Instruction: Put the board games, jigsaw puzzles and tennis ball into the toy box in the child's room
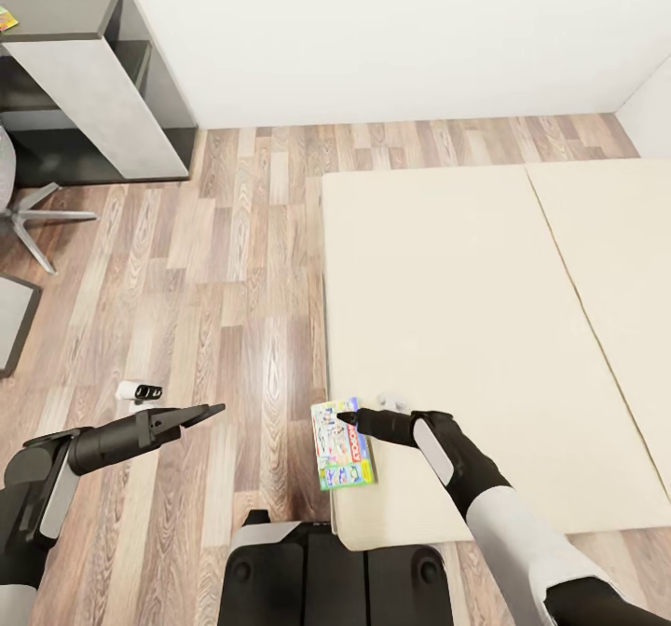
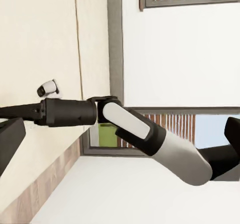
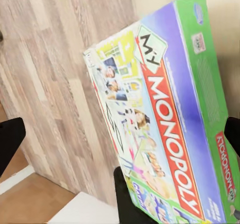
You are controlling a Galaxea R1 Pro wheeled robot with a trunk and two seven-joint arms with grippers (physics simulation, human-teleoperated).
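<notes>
Head view | colourful pale printed Monopoly board-game box (image 1: pixel 342 443) at six o'clock, on beige mattress (image 1: pixel 466 328) corner | right gripper (image 1: pixel 350 416) touching its top edge — open, not gripping | left gripper (image 1: pixel 212 411) wide open, empty | risk — box slides off overhanging edge to floor.

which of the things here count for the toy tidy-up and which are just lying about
For the job:
- Monopoly box, below the open right hand at the bed's near corner
- bed, where it lies
- left hand, over the floor, holding nothing

Just lying about:
- dark shelf unit by the wall
- chair base
</notes>
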